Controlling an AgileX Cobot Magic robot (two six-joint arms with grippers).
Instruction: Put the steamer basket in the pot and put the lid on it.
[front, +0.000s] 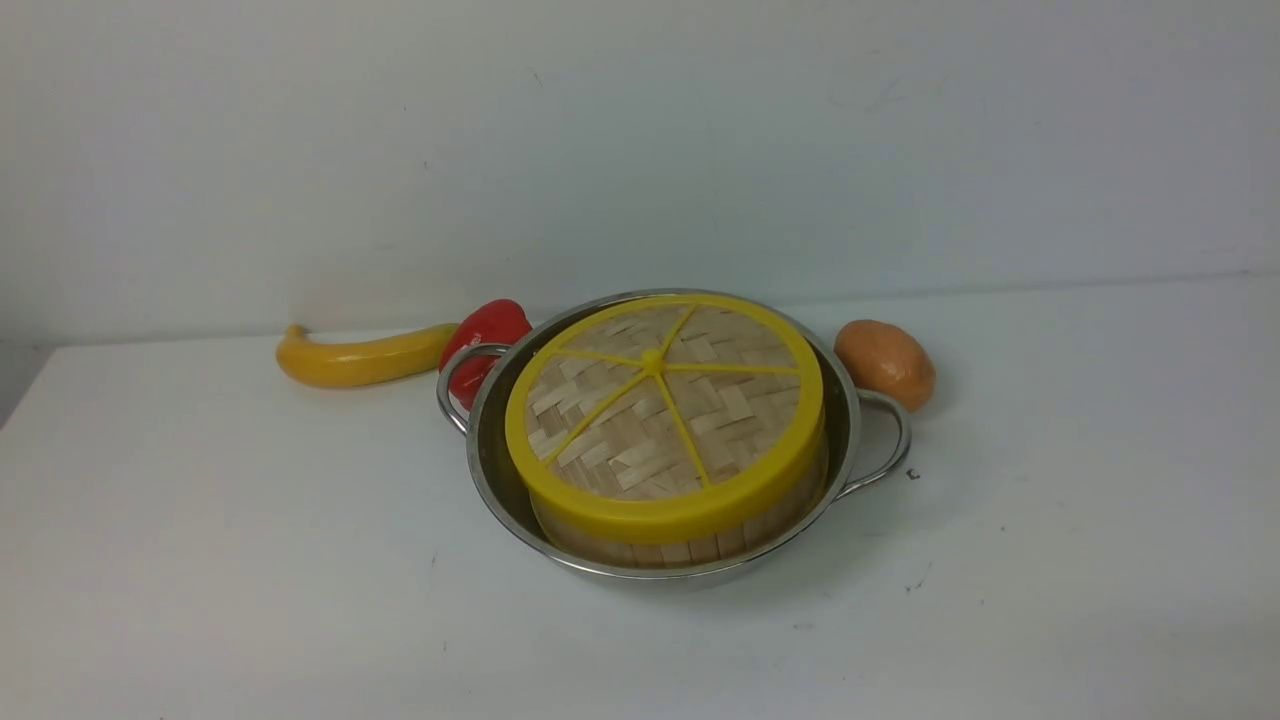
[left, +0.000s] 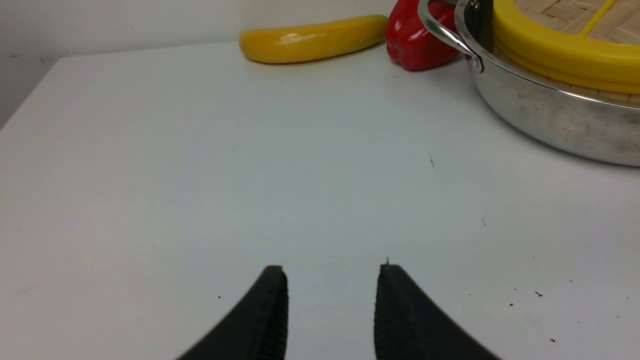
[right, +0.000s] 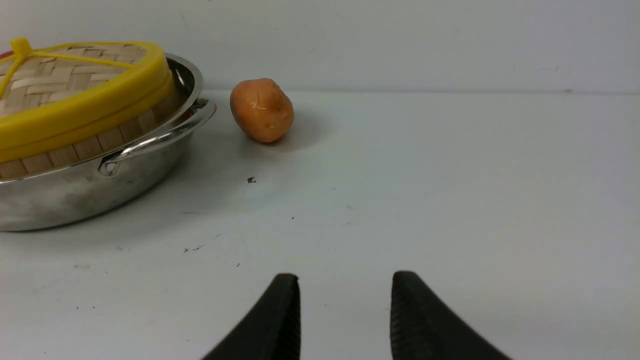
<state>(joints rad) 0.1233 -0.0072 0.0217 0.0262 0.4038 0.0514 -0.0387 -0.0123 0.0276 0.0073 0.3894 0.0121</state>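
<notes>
The shiny steel pot (front: 495, 470) stands mid-table with its wire handles out to both sides. Inside it sits the steamer basket (front: 690, 548), only its slatted wall showing. The woven lid (front: 665, 415) with its yellow rim rests on the basket, tilted slightly, its near side lower. The front view shows neither arm. My left gripper (left: 331, 272) is open over bare table, well short of the pot (left: 550, 115) and lid (left: 560, 55). My right gripper (right: 346, 280) is also open with nothing between its fingers, away from the pot (right: 75, 190), basket (right: 85, 147) and lid (right: 90, 107).
A yellow banana (front: 360, 357) and a red pepper (front: 490, 330) lie behind the pot's left handle. An orange potato-like thing (front: 885, 363) lies behind the right handle. The table's left edge (front: 25, 395) and a white wall at the back bound the space.
</notes>
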